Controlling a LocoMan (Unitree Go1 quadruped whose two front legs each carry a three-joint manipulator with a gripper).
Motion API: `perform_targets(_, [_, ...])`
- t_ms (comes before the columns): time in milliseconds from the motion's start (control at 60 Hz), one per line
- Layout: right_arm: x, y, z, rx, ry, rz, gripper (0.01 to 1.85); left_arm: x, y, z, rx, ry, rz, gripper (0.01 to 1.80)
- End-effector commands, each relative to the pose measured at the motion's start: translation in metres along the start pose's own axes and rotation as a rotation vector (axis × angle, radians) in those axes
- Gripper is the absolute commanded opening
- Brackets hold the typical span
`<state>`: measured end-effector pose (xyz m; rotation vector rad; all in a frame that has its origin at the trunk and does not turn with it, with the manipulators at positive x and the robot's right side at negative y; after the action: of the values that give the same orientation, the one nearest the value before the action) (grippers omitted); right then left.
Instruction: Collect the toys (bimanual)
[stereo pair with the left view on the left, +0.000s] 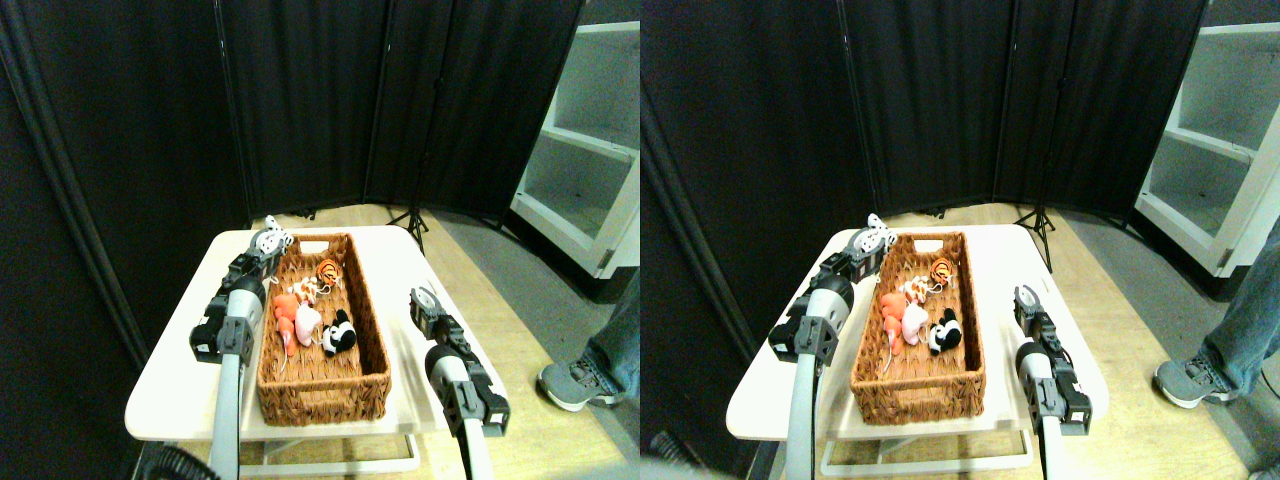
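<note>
A long brown wicker basket (374, 330) lies on the white table (395, 255). Inside it are an orange striped tiger (328, 268), an orange-and-white toy (309, 290), a red-orange toy (283, 312), a pink toy (306, 322) and a black-and-white panda (340, 333). My left gripper (268, 243) is over the basket's far left corner, shut on a grey-and-white toy (274, 238). To the right of the basket, over bare table, my right gripper (424, 300) is open and holds nothing.
Black folding screens (300, 100) close off the back and left. A white shelf unit (585, 150) stands at the right. A person's jeans leg and grey shoe (568, 385) are on the floor right of the table. A tripod foot (413, 218) sits behind the table.
</note>
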<state>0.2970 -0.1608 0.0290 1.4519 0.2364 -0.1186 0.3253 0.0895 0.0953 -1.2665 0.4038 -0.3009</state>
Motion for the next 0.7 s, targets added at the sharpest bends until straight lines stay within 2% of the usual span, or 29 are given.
perform_targets(17, [0.0,0.008,0.001,0.001,-0.016,0.054,0.01,0.004,-0.012,-0.009,0.01,0.018,-0.048,0.01])
perform_targets(83, [-0.001,0.008,0.001,-0.036,-0.027,0.066,0.01,0.005,-0.012,-0.013,-0.008,0.03,-0.036,0.01])
perform_targets(233, [-0.001,0.008,0.003,0.0,-0.029,0.057,0.01,0.011,-0.009,-0.023,-0.027,0.029,-0.015,0.01])
perform_targets(400, [0.0,0.007,0.005,0.012,-0.02,0.058,0.01,0.014,0.0,-0.02,-0.027,0.027,-0.006,0.01])
perform_targets(517, [0.0,0.007,0.005,0.01,-0.019,0.058,0.01,0.014,0.002,-0.018,-0.027,0.05,0.018,0.01])
perform_targets(533, [0.0,0.007,0.005,0.016,-0.019,0.055,0.01,0.013,0.002,-0.018,-0.022,0.059,0.023,0.12])
perform_targets(567, [0.0,0.007,0.005,0.005,-0.024,0.054,0.01,0.011,0.002,-0.018,-0.002,0.086,0.046,0.47])
perform_targets(650, [0.0,0.007,0.005,-0.005,-0.029,0.053,0.01,0.009,0.001,-0.018,0.0,0.113,0.054,0.86])
perform_targets(700, [0.001,0.007,0.005,-0.004,-0.029,0.052,0.01,0.009,0.002,-0.018,0.0,0.12,0.052,0.92])
